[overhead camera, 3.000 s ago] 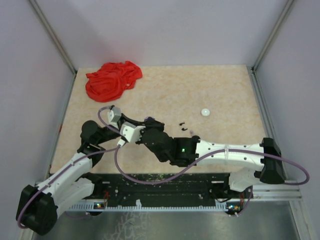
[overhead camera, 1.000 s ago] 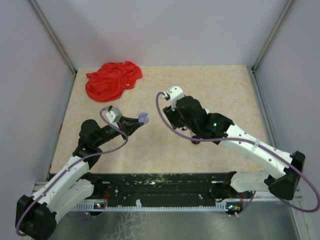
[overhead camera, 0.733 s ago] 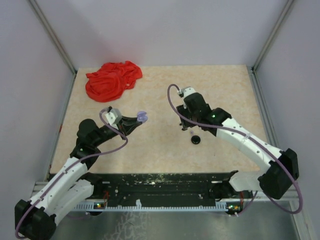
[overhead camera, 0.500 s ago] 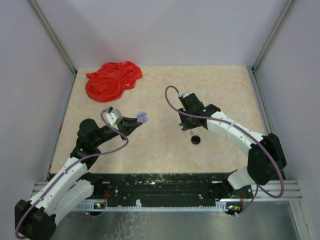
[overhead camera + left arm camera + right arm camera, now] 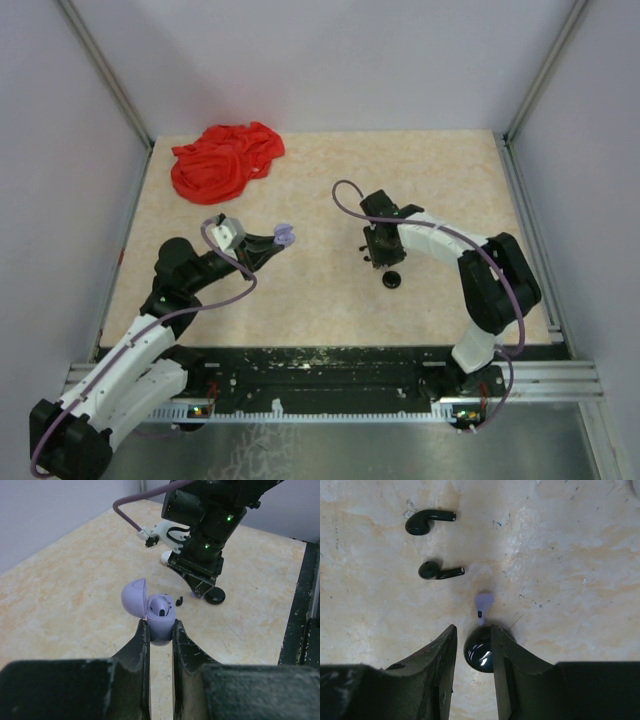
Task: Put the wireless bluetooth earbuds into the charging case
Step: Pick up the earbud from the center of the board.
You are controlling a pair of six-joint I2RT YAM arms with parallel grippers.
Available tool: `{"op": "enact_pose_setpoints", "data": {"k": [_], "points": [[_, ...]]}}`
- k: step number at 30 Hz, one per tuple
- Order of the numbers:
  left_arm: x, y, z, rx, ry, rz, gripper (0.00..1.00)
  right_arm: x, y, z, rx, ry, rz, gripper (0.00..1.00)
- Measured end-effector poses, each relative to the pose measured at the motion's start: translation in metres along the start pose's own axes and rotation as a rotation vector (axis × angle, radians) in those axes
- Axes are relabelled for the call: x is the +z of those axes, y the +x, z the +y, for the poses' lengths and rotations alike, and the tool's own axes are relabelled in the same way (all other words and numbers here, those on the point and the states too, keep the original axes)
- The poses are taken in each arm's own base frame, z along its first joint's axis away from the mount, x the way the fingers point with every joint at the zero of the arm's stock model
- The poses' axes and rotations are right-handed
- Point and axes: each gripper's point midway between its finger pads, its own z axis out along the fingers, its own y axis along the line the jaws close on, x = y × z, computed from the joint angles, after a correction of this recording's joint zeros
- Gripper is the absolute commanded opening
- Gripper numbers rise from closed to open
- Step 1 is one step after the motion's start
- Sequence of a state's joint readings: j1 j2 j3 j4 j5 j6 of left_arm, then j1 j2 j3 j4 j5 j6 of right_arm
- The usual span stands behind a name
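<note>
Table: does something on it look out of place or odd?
Yes. A crumpled red cloth lies at the far left corner, foreign to this job. Two black buds and one lavender bud lie loose near the black case.

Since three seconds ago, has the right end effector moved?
Yes. The right end effector swung rightward, away from the red cloth, and now sits by the black round case.

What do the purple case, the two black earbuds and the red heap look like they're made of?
The purple case looks like matte plastic: a smooth moulded shell with a soft sheen. The black earbuds are probably glossy plastic, given their small bright highlights. The red heap is cloth, going by its folds and wrinkles.
</note>
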State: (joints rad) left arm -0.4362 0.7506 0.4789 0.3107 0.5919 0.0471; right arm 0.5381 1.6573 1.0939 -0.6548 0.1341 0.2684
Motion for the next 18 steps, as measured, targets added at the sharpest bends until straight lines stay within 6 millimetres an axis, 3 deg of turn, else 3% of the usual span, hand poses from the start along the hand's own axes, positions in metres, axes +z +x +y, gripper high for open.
{"op": "enact_pose_setpoints", "data": {"k": [7,18], "points": [[0.0,0.0,-0.001,-0.002,0.004,0.0,0.01,0.022,0.014,0.0,0.001,0.01,0.084,0.36],[0.0,0.0,-0.002,-0.005,0.011,0.0,0.01,0.026,-0.001,-0.001,0.011,0.016,0.064,0.36]]}}
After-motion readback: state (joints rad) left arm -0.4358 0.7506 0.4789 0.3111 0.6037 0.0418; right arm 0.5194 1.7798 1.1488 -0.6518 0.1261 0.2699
